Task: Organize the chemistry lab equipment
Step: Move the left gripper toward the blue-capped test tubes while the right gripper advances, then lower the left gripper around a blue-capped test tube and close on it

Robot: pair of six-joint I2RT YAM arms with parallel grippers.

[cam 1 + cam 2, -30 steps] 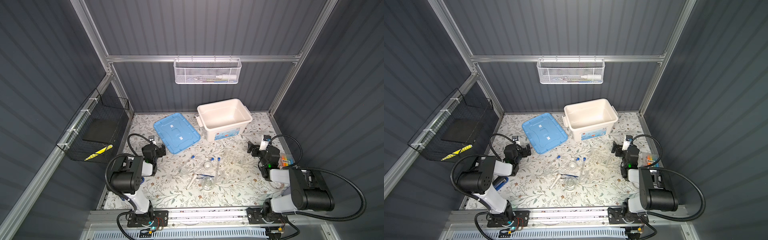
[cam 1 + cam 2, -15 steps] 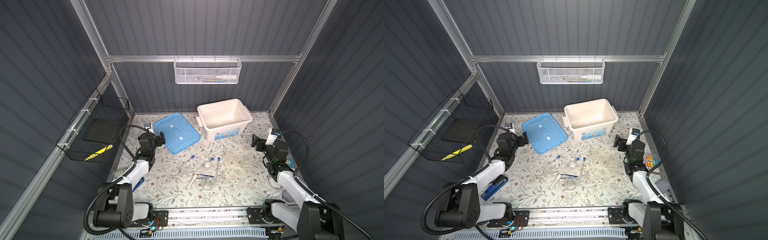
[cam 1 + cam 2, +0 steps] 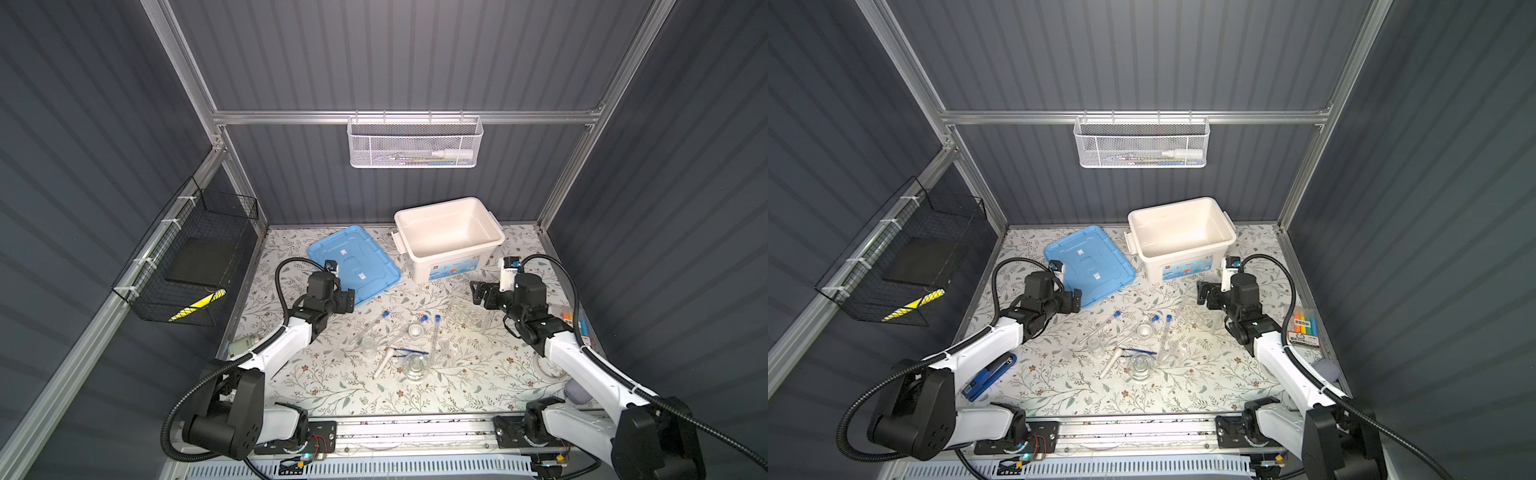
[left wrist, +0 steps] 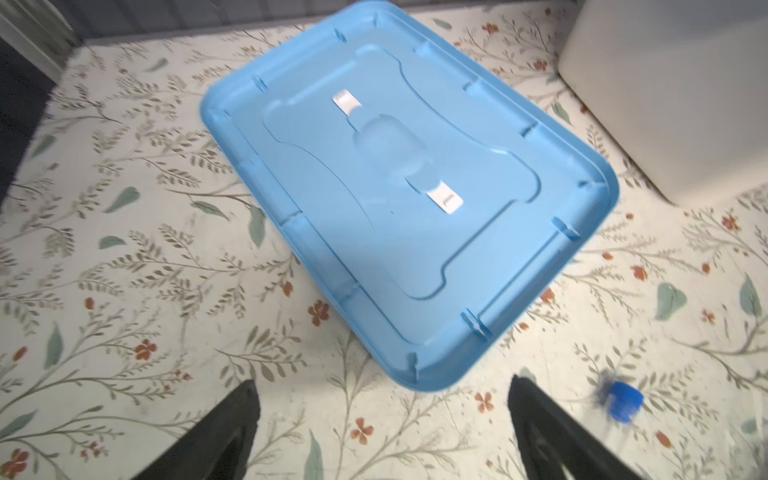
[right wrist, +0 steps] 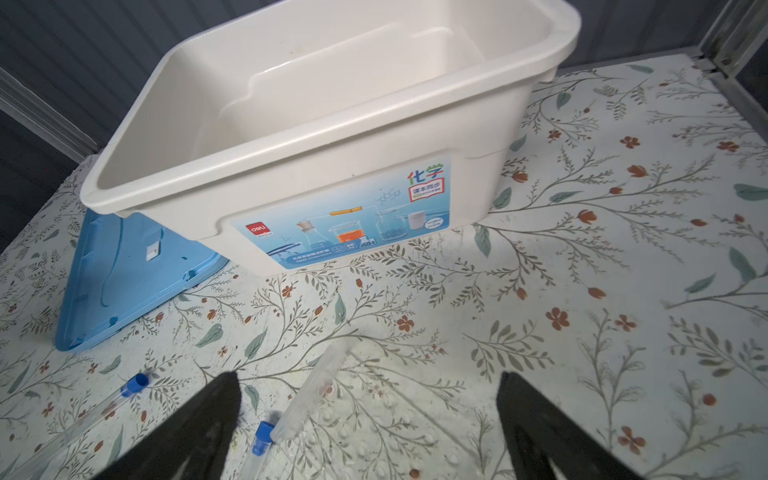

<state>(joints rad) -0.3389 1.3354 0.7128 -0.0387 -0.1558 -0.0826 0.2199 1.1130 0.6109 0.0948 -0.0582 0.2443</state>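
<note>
Tabletop [image 3: 1204, 382]: stapler [image 3: 989, 376] in a top view.

Mat [image 3: 332, 386] is showing a cream floral pattern, green leaves, rust flowers; far lid [image 3: 361, 259] is showing light blue, bin [image 3: 449, 232] cream-white, tube caps [image 3: 385, 314] blue.

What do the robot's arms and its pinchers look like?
Both arms have white tube-shaped links and chunky black joints. The left arm and right arm each trail a ribbed black cable. The left gripper and right gripper each have two plain black, wedge-shaped fingers.
</note>
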